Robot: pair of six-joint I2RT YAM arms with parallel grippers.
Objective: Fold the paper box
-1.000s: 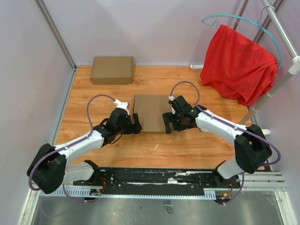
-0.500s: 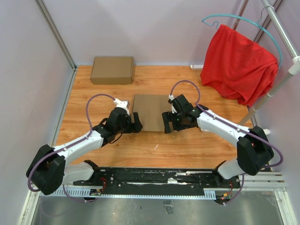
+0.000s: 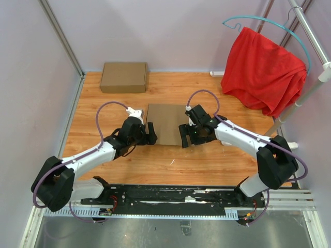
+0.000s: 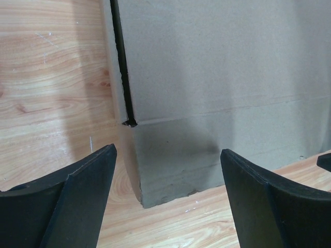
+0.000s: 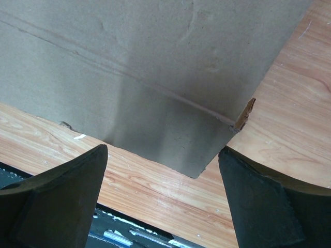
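The paper box lies flat as a brown cardboard rectangle in the middle of the wooden table. My left gripper is open at its near left corner, and my right gripper is open at its near right corner. In the left wrist view the paper box shows a crease and a dark slit along its left edge; its corner sits between the open fingers of my left gripper, untouched. In the right wrist view the paper box ends in a corner between the open fingers of my right gripper, also untouched.
A second, closed brown box sits at the back left corner of the table. A red cloth hangs on a hanger from a rack at the right. Pale walls close in the left and back sides.
The left gripper has edged slightly away from the near edge along the box's left corner. The right gripper and the box have stayed put.
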